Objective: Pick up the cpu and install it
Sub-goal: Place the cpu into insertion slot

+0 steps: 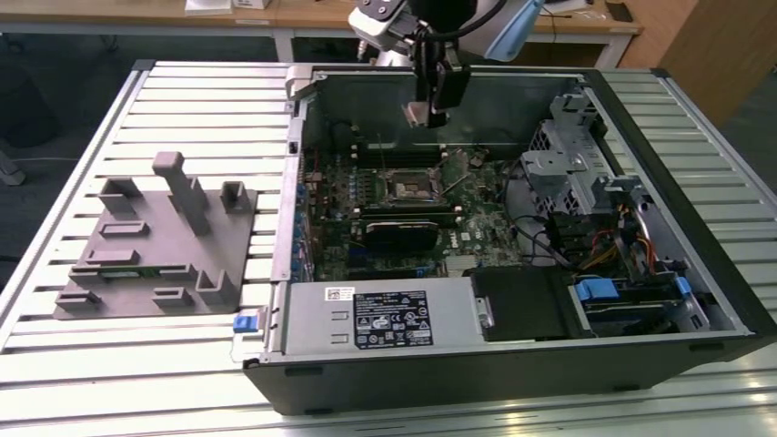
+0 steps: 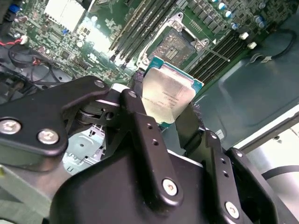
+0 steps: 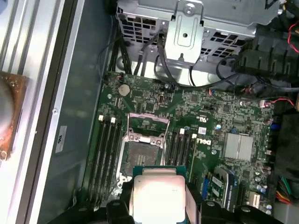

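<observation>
The cpu (image 2: 167,94), a thin square chip with a pale silvery top and green edge, is clamped between my gripper's black fingers (image 2: 187,128). It also shows as a pale square (image 3: 157,193) in the first wrist view. In the exterior view my gripper (image 1: 428,114) hangs over the rear of the open computer case, above the motherboard. The dark square socket frame (image 1: 412,188) lies below and slightly in front of it, seen open in both wrist views (image 2: 176,46) (image 3: 142,149). The chip is in the air, clear of the socket.
The open computer case (image 1: 510,364) lies on a slatted table (image 1: 73,364). A grey plastic block (image 1: 158,246) with upright posts stands at the exterior view's left. Drive cages and cables (image 1: 595,209) fill the case's right side. Memory slots (image 3: 106,154) flank the socket.
</observation>
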Controlling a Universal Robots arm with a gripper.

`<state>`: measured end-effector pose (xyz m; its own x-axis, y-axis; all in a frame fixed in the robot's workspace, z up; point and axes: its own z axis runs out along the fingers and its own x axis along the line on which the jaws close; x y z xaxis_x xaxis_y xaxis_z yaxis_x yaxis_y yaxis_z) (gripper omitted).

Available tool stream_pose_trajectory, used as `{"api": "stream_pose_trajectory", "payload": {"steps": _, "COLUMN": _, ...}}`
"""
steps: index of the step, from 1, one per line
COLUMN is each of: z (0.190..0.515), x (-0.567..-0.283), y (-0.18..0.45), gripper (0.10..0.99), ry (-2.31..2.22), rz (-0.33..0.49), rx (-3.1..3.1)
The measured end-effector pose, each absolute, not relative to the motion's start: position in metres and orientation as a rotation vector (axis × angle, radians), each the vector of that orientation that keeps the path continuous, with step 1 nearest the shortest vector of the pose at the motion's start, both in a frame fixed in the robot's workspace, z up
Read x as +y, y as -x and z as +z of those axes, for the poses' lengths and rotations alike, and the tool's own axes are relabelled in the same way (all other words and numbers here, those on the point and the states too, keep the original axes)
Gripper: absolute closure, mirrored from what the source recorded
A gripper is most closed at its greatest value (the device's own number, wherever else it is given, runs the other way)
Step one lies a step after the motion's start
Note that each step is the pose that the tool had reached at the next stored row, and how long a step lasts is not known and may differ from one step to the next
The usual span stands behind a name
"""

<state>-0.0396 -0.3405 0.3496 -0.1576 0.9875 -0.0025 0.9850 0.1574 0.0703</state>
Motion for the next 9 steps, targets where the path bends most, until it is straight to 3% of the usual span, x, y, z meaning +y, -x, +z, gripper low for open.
{"api": "stream_pose_trajectory", "payload": {"steps": 9, "z": 0.338, "x": -0.339, "y": 0.04, "gripper": 0.557, "ry": -2.117, "rz": 0.076, "rx": 2.252}}
